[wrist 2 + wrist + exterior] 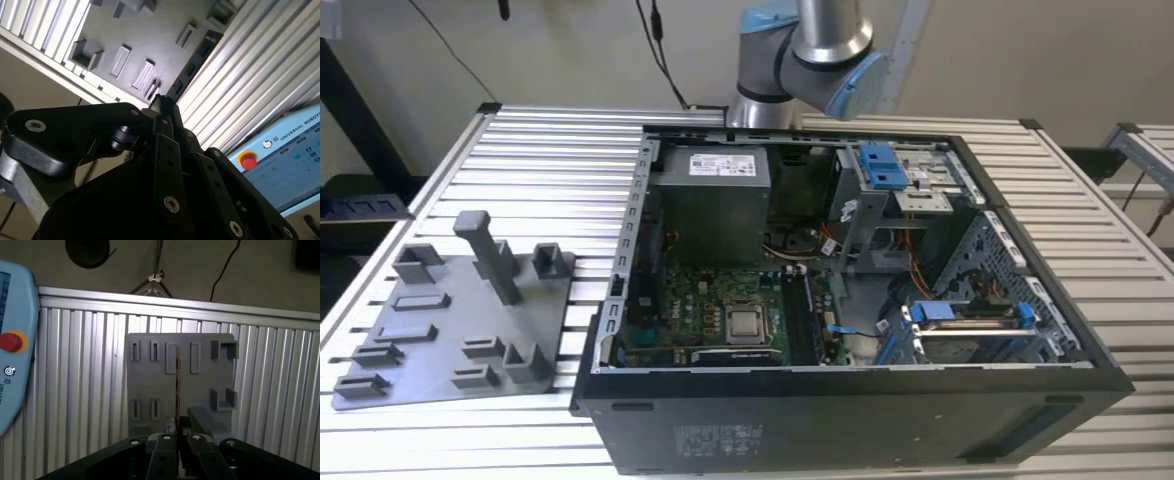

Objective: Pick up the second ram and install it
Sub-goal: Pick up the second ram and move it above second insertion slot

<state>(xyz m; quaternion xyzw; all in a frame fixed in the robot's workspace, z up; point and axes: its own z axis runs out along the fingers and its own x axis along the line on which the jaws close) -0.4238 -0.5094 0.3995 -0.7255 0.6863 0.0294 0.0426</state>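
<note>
While clamped between the black metal jaws of the gripper (pixel 176 434): second ram (pixel 176 390), a thin flat bluish-green circuit-board stick with dark chips. Jaws drawn together on the stick's two flat faces, most of its length projecting beyond the jaw tips. Seen edge-on as a narrow line in the first wrist view; same stick (pixel 194 62) slanting away from the jaws in the second wrist view.

Position: in the air, apart from and over the flat grey plastic fixture plate (pixel 150 382) with rows of narrow slots, near the desk (pixel 547 150) edge at the exterior view's left. Judged reason for the grip: far edge of the stick free of the jaws, so able to meet a board slot. Plate slots presumably for standing sticks upright within reach of the jaws.

Open black computer case (pixel 854 420) laid on its side at the desk's middle, side panel off, green motherboard (pixel 680 310) facing up, presumably for access from above. Grey power-supply box (pixel 710 200) towards the case's far end. Stick not yet installed.
</note>
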